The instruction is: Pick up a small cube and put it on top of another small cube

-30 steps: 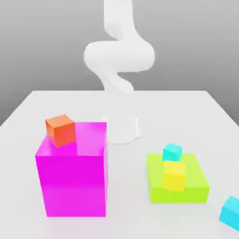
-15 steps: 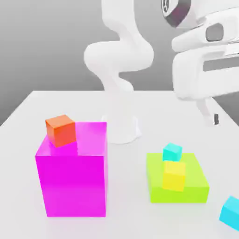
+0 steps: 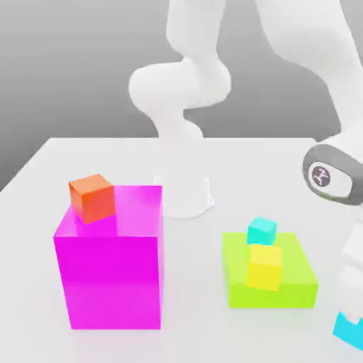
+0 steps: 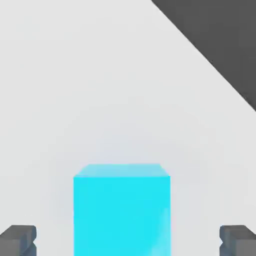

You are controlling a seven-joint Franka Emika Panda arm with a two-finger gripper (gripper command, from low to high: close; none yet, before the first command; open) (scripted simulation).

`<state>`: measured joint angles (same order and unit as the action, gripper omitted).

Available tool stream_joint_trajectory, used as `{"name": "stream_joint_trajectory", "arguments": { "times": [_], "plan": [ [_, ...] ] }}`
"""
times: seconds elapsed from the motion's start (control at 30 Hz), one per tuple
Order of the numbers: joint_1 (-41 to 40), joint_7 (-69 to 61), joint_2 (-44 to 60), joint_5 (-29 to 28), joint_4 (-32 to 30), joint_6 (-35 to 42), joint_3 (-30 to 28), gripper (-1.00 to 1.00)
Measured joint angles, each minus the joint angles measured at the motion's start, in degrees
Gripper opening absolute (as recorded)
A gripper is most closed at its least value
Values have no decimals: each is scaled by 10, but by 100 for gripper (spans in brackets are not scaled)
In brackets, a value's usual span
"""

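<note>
Hand view: gripper (image 4: 128, 242) fingers spread wide, flanking the small cube (image 4: 121, 210) — smooth, matte, sky-blue — without touching it on the white table (image 4: 100, 75). Exterior view, farther off at ten o'clock: a lime slab (image 3: 269, 276) carries a yellow cube (image 3: 264, 266) and a turquoise cube (image 3: 261, 230).

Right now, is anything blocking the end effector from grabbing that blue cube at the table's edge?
Nothing visible does. In the hand view, the small cube sits on the bare table between the open fingers, with clear gaps on both sides.
</note>
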<state>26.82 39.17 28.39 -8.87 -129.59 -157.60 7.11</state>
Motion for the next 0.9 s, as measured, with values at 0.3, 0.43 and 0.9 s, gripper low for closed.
{"name": "stream_joint_trajectory", "arguments": {
  "times": [0.3,0.43,0.9],
  "plan": [
    [-5,-5,-25,6,-5,20,7,-100],
    [-21,-42,-105,34,-37,68,26,-100],
    [-23,-298,-399,147,-247,149,32,-100]
  ]
}}
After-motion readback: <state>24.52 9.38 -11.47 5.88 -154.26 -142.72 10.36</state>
